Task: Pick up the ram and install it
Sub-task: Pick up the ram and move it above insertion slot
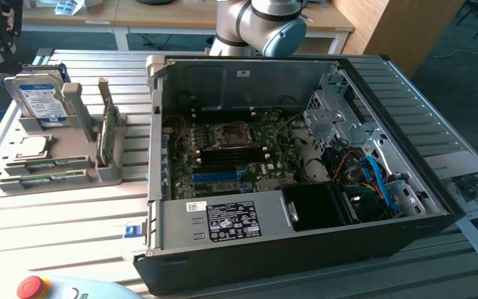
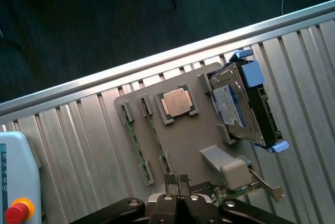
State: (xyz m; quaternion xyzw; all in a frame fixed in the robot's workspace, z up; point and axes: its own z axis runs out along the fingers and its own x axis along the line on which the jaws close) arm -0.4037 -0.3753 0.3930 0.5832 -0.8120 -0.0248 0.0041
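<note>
A: Exterior view, ram [image 1: 46, 165] position?
B: On its long edge in a slot of the grey holder [image 1: 106, 175], to the exterior view's left of the open computer case [image 1: 289, 261]. Second stick [image 1: 44, 181] just beside. Blue-white label on hard drive [image 1: 40, 96], black label on power supply [image 1: 232, 221]. Print on both unreadable.
A: Wrist view, gripper [image 2: 179, 182]?
B: Clenched, nothing between fingers, above the holder's edge, near the ram [image 2: 136, 143]. Drive label text too small to read. Red stop button [image 2: 15, 211] on a white box.
</note>
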